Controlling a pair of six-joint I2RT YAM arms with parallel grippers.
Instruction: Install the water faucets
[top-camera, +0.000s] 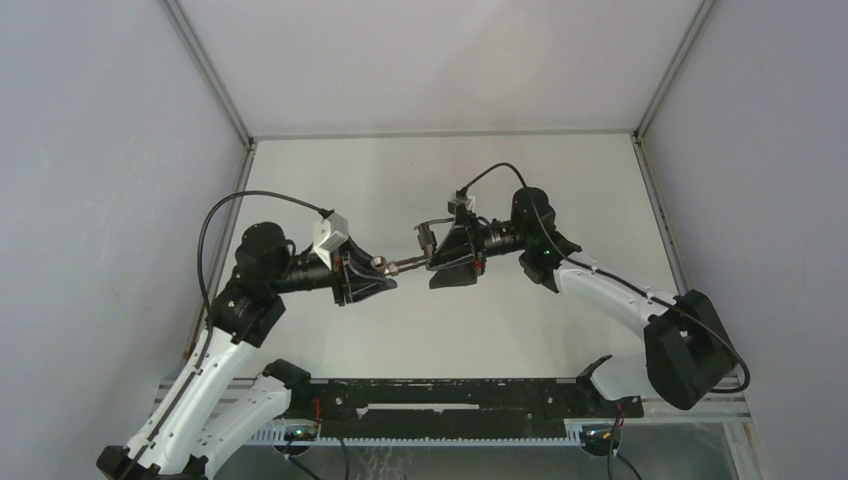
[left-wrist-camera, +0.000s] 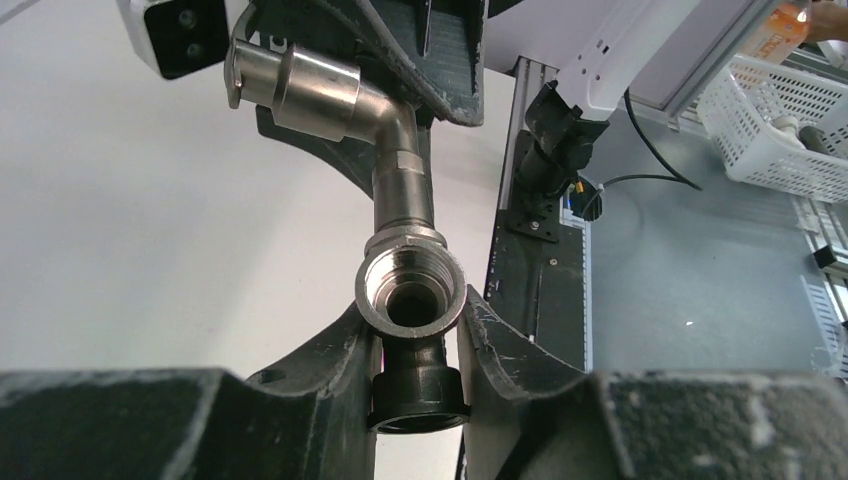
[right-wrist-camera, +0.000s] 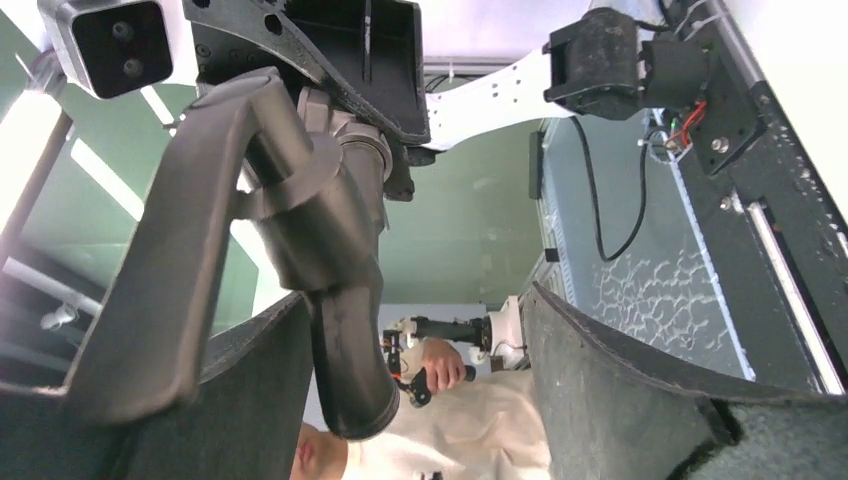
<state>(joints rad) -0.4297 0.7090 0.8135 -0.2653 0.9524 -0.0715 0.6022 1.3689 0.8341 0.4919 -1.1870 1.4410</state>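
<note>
The step in hand looks like joining the two parts of the water faucets. They hang in the air between the two arms, over the middle of the surface (top-camera: 560, 190). The left end effector (top-camera: 382, 270) is closed tight on the short fitting (left-wrist-camera: 410, 290), at the 9 o'clock end. The stem (top-camera: 408, 264) runs from it toward 3 o'clock. The two parts look joined, but I cannot tell how tight. The thin lever handle (top-camera: 428, 228) sticks out toward 3 o'clock. The right end effector (top-camera: 440, 262) sits around the stem at the 3 o'clock end, but its fingers stand wide apart and do not squeeze it. I think the next move is for the right one to close on the stem and turn it. It needs to stay in a straight line with the fitting while the left one holds firm.
</note>
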